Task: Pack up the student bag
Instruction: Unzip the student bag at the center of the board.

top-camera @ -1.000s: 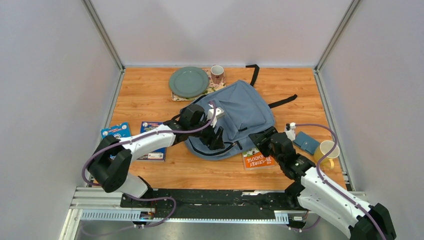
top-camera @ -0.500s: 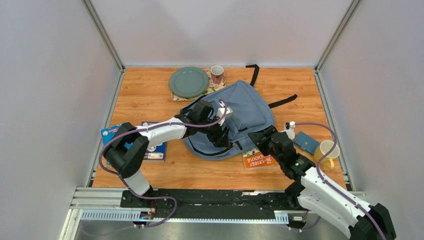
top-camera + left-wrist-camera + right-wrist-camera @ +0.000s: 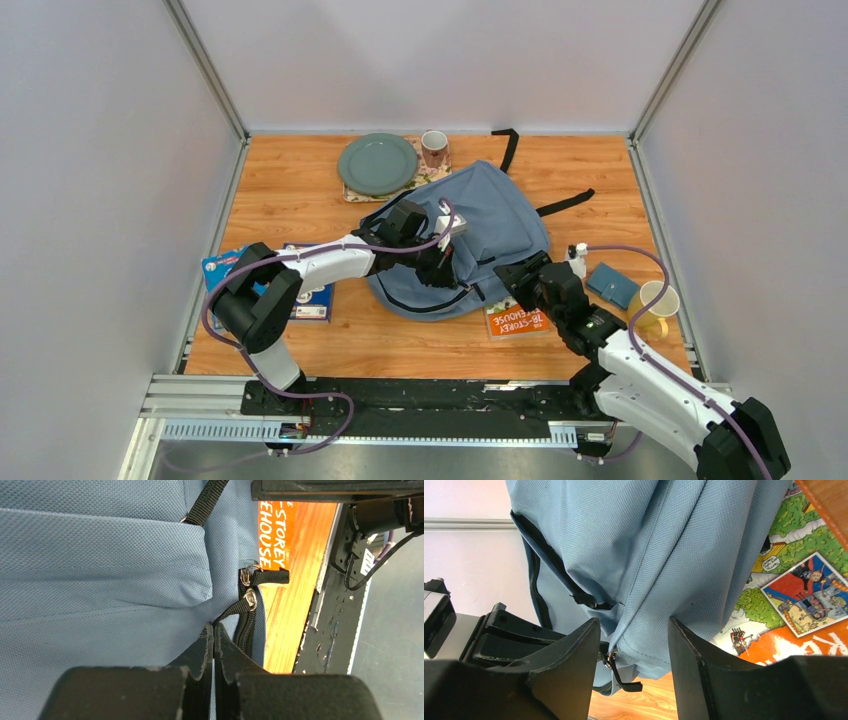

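The student bag point(image 3: 490, 225), grey-blue with black straps, lies in the middle of the table. My left gripper point(image 3: 446, 268) rests on its near left part, by the dark zip. In the left wrist view the left gripper point(image 3: 214, 626) is shut, and a black zip pull point(image 3: 235, 611) runs from the slider point(image 3: 249, 599) into its tips. My right gripper point(image 3: 512, 276) is at the bag's near right corner. It point(image 3: 633, 630) is open, with a fold of bag fabric point(image 3: 659, 580) between the fingers and a second zip pull point(image 3: 624, 682) hanging beside the left finger.
An orange comic book point(image 3: 515, 318) lies partly under the bag's near corner. A green plate point(image 3: 377, 163) and a mug point(image 3: 434, 148) stand at the back. Books point(image 3: 305, 290) lie at the left. A blue wallet point(image 3: 612, 285) and a yellow cup point(image 3: 655, 300) are at the right.
My left arm has reached further right across the bag, and its gripper has gone from open to shut on the zip pull. The right gripper has barely moved.
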Controlling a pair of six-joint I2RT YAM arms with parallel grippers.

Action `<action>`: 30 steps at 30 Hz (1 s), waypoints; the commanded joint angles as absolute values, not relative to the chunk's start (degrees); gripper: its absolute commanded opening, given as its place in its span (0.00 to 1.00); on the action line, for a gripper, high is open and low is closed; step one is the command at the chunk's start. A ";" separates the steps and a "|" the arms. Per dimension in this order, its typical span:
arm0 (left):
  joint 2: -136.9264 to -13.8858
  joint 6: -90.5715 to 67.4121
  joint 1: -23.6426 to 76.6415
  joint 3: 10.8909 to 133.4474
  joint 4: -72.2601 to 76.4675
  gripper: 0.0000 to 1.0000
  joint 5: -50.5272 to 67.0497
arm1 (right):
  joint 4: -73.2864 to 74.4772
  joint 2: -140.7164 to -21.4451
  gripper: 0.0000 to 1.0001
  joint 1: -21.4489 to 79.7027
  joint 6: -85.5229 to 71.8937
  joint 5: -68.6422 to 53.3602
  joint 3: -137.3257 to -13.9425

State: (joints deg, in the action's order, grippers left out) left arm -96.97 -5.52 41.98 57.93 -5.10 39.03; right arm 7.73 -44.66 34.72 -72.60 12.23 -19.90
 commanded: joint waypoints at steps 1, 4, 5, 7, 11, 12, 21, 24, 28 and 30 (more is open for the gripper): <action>-93.87 -7.82 42.10 58.10 -2.64 0.00 41.31 | 5.19 -44.65 0.55 34.54 -76.72 9.67 -21.45; -93.17 -10.54 42.10 58.62 -3.69 0.00 40.79 | 7.03 -44.21 0.57 34.63 -79.88 8.00 -21.62; -93.08 -11.42 42.10 59.15 -4.30 0.00 39.39 | 7.47 -44.12 0.57 34.72 -80.94 7.82 -21.45; -92.99 -13.61 42.10 59.68 -5.89 0.00 38.67 | 6.95 -44.03 0.57 34.72 -83.05 6.86 -20.83; -93.07 -17.04 42.10 60.03 -5.80 0.00 40.42 | 8.25 -45.60 0.59 35.51 -84.64 7.73 -20.92; -93.08 -17.83 42.10 60.03 -5.71 0.00 41.21 | 8.26 -46.22 0.59 35.51 -84.38 7.91 -21.27; -91.50 -21.27 42.10 59.24 -7.03 0.00 42.54 | 7.65 -55.53 0.59 35.60 -83.41 5.19 -24.78; -91.14 -22.06 42.10 58.45 -6.59 0.00 43.24 | 6.15 -58.96 0.52 35.77 -82.62 4.66 -25.66; -91.32 -22.32 42.10 57.57 -6.42 0.00 44.64 | 5.54 -61.96 0.36 36.03 -81.74 5.10 -26.11; -91.41 -22.24 42.19 57.22 -6.15 0.00 45.52 | 4.48 -62.58 0.32 36.04 -81.56 5.53 -25.93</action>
